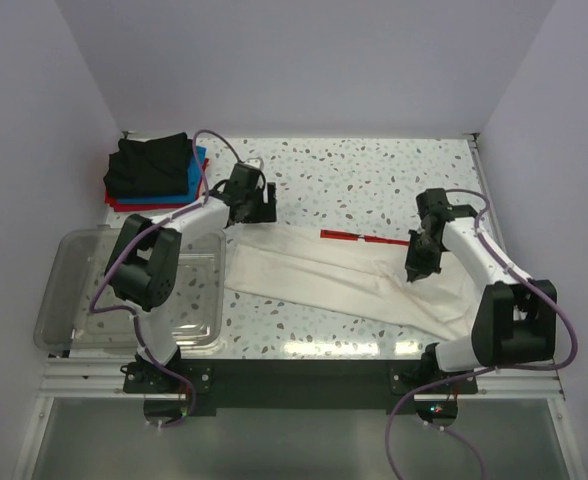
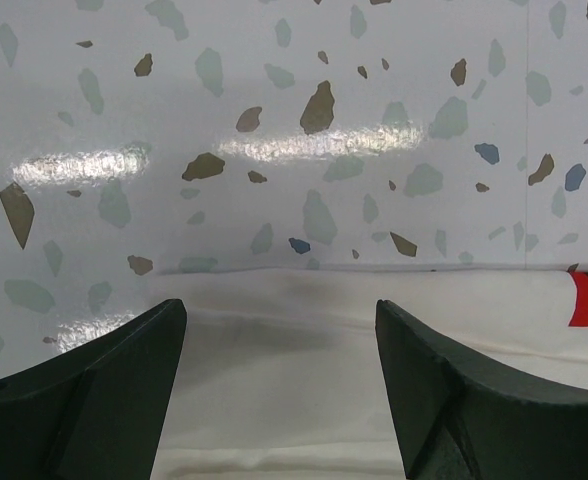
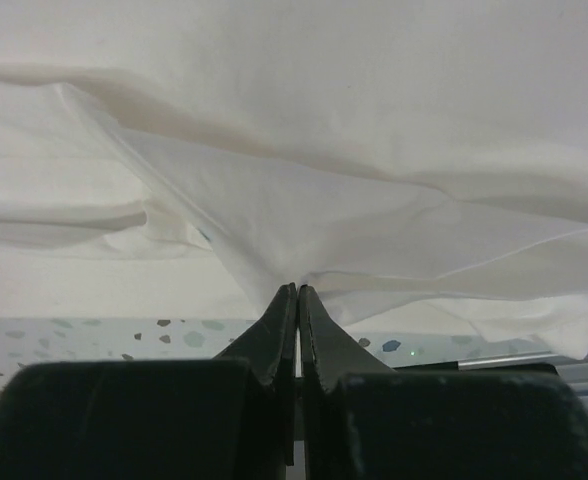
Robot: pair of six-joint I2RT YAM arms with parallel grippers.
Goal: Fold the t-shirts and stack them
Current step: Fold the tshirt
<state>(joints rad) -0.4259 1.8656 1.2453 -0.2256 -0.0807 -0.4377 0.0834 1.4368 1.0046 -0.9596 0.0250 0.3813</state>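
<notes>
Black right claw [image 3: 296, 292] low, tight on white t-shirt [image 3: 314, 190]

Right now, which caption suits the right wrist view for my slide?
Right gripper shut on an edge of the white t-shirt, speckled table in view.

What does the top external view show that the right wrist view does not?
Only the top external view shows the folded stack at the far left corner, the clear tub, the open left gripper and a strip of red print. Only the right wrist view shows, close up, the right gripper shut on a pinch of white cloth. Both show the white t-shirt lying on the speckled table.
</notes>
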